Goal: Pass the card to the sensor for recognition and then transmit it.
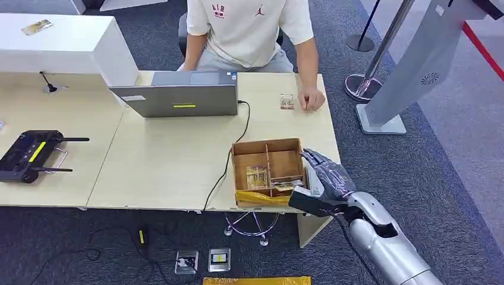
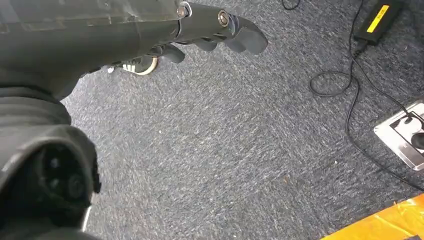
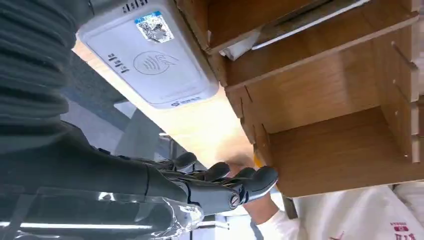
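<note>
**Reaching toward the card box, nothing picked up yet**

Pale wooden tabletop (image 1: 166, 166) spans the head view over grey carpet. At its far left lies a black controller (image 1: 30, 155), then an open laptop (image 1: 178, 100) whose cable runs toward the near edge. Further right stands a partitioned wooden box (image 1: 268, 169) with cards (image 1: 257, 176) lying in its near-left compartment. Just beside the box's right wall hovers the right hand (image 1: 325, 173), fingers spread and holding nothing. In the right wrist view a white card sensor (image 3: 150, 55) sits flat on the tabletop against the box's near corner. Beyond, a seated person rests a hand (image 1: 311, 98) near a loose card (image 1: 287, 101). The left hand (image 2: 220, 30) hangs over the floor, fingers stretched out, nothing in them.

By my reading, the task is at its first step: fetching a card. Next the right hand must move over the box, dip into the card compartment and pinch one card.
</note>
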Robot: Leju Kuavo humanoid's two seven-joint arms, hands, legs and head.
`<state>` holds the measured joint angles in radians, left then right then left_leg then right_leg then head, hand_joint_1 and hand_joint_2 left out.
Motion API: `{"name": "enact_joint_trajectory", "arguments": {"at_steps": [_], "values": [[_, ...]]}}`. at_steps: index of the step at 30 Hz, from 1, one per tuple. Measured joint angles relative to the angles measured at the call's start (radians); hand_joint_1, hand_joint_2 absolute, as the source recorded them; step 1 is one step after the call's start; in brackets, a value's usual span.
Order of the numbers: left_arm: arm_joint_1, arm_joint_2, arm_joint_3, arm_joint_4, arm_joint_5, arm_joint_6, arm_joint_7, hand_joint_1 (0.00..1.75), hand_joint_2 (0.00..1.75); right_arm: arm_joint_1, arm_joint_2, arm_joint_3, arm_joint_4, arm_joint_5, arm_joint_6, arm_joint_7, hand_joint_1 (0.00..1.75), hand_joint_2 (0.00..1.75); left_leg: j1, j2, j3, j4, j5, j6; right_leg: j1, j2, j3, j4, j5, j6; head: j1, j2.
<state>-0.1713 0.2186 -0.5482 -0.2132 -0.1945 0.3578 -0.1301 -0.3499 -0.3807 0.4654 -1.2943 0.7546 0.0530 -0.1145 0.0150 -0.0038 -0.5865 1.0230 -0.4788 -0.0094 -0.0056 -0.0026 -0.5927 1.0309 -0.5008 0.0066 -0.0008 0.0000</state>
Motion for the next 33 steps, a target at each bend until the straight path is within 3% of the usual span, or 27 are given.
{"name": "enact_joint_trajectory", "arguments": {"at_steps": [5,12,22,33], "values": [[0.001,0.0,0.0,0.0,0.003,0.009,0.0,0.0,0.0,-0.004,0.017,0.011,0.003,0.06,-0.097,-0.047,0.0,1.75,0.0,0.0,0.0,0.0,0.0,0.0,0.0,0.0,0.0,0.0,0.0,0.0,0.0,0.0],[0.003,0.0,0.0,0.0,0.003,0.011,0.0,0.0,0.0,-0.002,0.05,0.03,0.004,0.092,-0.174,-0.083,0.0,1.75,0.0,0.0,0.0,0.0,0.0,0.0,0.0,0.0,0.0,0.0,0.0,0.0,0.0,0.0],[0.002,0.0,-0.001,0.0,0.003,0.01,0.0,0.0,0.0,0.0,0.084,0.063,0.036,0.094,-0.184,-0.093,0.0,1.75,0.0,0.0,0.0,0.0,0.0,0.0,0.0,0.0,0.0,0.0,0.0,0.0,0.0,0.0],[0.002,0.0,-0.001,0.0,0.008,0.01,0.0,0.0,0.0,-0.001,0.085,0.074,0.065,0.093,-0.182,-0.093,0.0,1.75,0.0,0.0,0.0,0.0,0.0,0.0,0.0,0.0,0.0,0.0,0.0,0.0,0.0,0.0]]}}
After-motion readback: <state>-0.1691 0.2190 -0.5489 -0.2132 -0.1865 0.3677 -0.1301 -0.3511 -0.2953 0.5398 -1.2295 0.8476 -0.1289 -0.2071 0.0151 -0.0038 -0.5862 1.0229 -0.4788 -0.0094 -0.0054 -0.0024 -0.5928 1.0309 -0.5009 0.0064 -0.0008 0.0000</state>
